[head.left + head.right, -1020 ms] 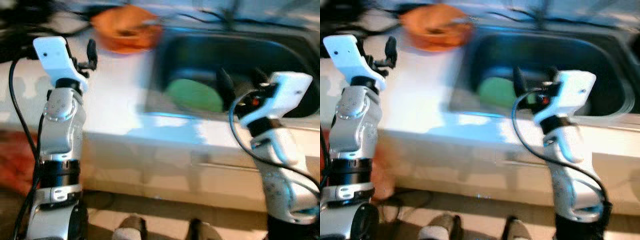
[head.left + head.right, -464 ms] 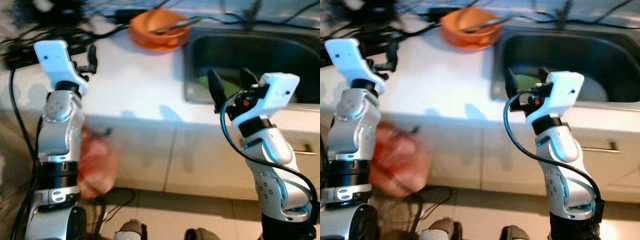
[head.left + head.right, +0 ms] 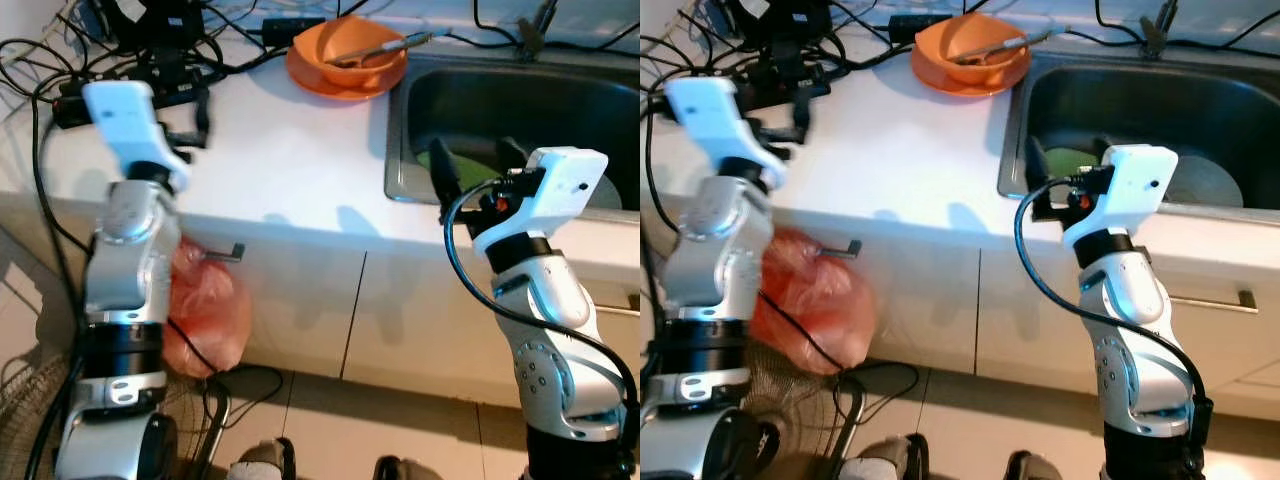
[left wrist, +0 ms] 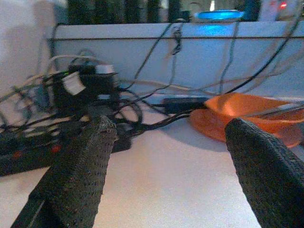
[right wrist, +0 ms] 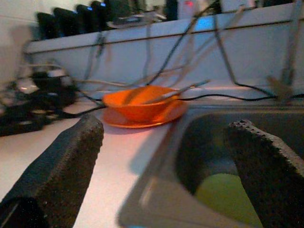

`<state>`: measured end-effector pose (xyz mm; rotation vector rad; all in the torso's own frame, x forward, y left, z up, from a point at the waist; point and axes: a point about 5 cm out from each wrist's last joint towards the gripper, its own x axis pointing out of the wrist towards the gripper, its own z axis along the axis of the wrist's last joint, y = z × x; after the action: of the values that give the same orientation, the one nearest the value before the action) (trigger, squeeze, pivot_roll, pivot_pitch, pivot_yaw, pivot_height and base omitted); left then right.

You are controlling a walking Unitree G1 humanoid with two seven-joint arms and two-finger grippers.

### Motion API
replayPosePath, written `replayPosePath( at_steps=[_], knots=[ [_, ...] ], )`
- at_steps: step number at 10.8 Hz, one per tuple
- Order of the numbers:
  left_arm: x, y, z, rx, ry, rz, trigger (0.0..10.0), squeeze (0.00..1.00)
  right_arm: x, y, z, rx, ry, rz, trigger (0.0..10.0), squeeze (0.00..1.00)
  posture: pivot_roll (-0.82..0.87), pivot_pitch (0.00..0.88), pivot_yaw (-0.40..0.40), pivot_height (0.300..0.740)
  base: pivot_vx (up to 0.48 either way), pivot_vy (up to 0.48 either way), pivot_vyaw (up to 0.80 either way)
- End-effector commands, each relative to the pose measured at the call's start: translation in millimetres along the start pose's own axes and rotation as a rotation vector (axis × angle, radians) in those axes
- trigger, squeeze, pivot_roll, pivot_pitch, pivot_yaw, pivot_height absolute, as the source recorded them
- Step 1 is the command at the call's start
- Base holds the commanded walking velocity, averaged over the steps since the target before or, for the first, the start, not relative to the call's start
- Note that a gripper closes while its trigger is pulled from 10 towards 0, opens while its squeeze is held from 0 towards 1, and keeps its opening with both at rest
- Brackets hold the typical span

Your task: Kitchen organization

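Note:
An orange bowl (image 3: pixel 347 45) with a metal utensil in it sits on an orange plate at the back of the white counter (image 3: pixel 280 165), just left of the steel sink (image 3: pixel 560 95). A green dish (image 3: pixel 1072 160) and a grey plate (image 3: pixel 1205 185) lie in the sink. My left gripper (image 4: pixel 171 156) is open and raised over the counter's left part, with the bowl (image 4: pixel 247 114) ahead of it. Over the sink's near left corner my right gripper (image 5: pixel 164 166) is open and holds nothing; the bowl (image 5: pixel 140 102) is farther back.
Tangled black cables and a power strip (image 3: pixel 150 50) crowd the counter's back left. A red plastic bag (image 3: pixel 205 310) hangs from a cabinet handle below the counter. A fan (image 3: pixel 25 440) stands on the tiled floor at the left. A drawer handle (image 3: pixel 1210 298) sits at the right.
The whole picture has shifted and sharpened: the camera has turned a little, so more of the counter's back left now shows. Both arms stay raised with their fingers apart.

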<state>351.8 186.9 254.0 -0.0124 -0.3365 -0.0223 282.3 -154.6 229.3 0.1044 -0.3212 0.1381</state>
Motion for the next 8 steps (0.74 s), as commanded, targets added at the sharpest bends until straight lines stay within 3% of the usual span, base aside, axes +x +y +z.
replayPosePath(
  at_steps=[1, 7, 8],
  knots=[
    [3.4, -4.6, 13.2, 0.001, -0.044, -0.026, 10.0, 0.00, 2.5, -3.6, 8.0, -0.019, -0.043, -0.021, 10.0, 0.00, 0.07, 0.145, 0.036, 0.740, 0.480, 0.000, 0.00],
    [1.1, -5.7, 13.2, -0.011, -0.043, -0.038, 10.0, 0.00, 5.3, -3.9, 8.2, -0.041, -0.063, -0.037, 10.0, 0.00, 0.08, 0.153, 0.034, 0.740, 0.480, 0.000, 0.00],
    [0.9, -6.3, 14.9, -0.023, -0.056, -0.039, 10.0, 0.00, 4.9, -3.1, 7.2, -0.040, -0.060, -0.038, 10.0, 0.00, 0.08, 0.155, 0.035, 0.740, 0.000, 0.000, 0.00]
  ],
)
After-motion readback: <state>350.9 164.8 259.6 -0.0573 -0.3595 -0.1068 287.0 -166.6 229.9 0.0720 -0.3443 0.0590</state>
